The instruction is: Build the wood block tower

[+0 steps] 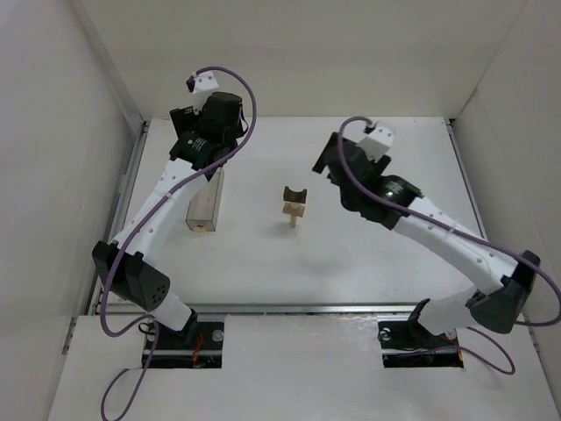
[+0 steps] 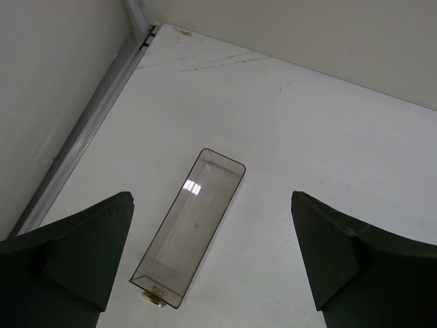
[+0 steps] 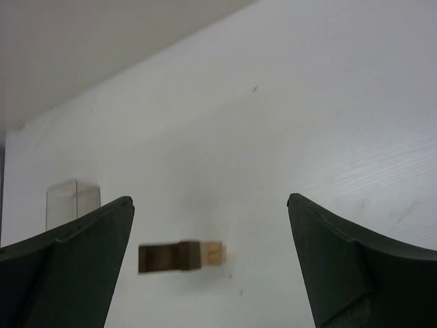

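The wood block tower (image 1: 295,206) stands mid-table: a dark brown arch block on top of a pale tan crosspiece and post. From above in the right wrist view, the tower (image 3: 181,256) shows as a blurred dark block with a pale end, low between my fingers and touching neither. My right gripper (image 3: 210,200) is open and holds nothing; it hovers just right of the tower and behind it (image 1: 326,162). My left gripper (image 2: 212,196) is open and empty, raised at the back left (image 1: 197,132), far from the tower.
A clear rectangular plastic box (image 2: 191,229) lies on the table under the left gripper, left of the tower (image 1: 206,203), with a small gold piece (image 2: 156,299) at its near end. A metal rail (image 2: 89,123) and white walls border the table.
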`<state>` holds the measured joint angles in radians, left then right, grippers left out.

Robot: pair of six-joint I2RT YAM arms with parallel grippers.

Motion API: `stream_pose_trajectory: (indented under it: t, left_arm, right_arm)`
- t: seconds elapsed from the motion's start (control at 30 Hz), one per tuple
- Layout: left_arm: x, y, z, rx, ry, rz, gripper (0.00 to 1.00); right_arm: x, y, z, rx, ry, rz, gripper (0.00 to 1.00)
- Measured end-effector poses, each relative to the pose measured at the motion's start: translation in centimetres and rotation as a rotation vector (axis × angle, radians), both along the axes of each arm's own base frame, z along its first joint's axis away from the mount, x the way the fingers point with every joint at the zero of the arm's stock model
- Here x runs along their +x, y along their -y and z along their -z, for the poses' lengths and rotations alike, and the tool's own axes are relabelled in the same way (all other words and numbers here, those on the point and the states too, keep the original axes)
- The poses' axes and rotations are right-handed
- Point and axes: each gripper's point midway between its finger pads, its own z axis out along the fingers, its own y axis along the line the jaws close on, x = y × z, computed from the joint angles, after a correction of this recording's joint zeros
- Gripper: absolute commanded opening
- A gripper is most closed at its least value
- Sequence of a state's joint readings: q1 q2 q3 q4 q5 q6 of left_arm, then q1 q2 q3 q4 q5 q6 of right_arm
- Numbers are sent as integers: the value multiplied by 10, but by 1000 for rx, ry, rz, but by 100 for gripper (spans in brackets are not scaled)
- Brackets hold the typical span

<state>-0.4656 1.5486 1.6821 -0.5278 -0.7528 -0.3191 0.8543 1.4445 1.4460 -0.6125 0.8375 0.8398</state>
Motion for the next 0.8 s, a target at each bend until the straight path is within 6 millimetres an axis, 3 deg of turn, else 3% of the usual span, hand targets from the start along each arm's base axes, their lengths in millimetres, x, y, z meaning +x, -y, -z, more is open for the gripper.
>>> stream_pose_trajectory:
  t: [0.1,0.23,0.33,0.4,0.47,0.57,0.7,0.8]
  left_arm:
    - [0,-1,0,4,1,-6,100]
    - [0,-2,-1,9,1,-9,100]
    - [-1,-4,-1,16,1,-14,100]
    - [-1,-5,-1,21,2,-18,100]
    - [-1,-6,-2,26,2,-23,100]
    - [-1,-7,-2,30,2,-26,100]
    - [-1,-7,-2,31,3,-28,100]
    - [-2,-8,-2,37,1,-28,100]
  right_arm:
    - [4,55,-42,0,101,129,100]
    - [1,169,-81,-49,206,445,100]
    - [-31,244,-96,-140,253,667,100]
    - [-53,273,-106,-180,281,761,100]
    - [-72,291,-114,-220,298,805,100]
    - [-86,299,-123,-262,309,795,100]
    - [-82,293,-130,-302,314,708,100]
    - [-68,284,-119,-336,295,641,100]
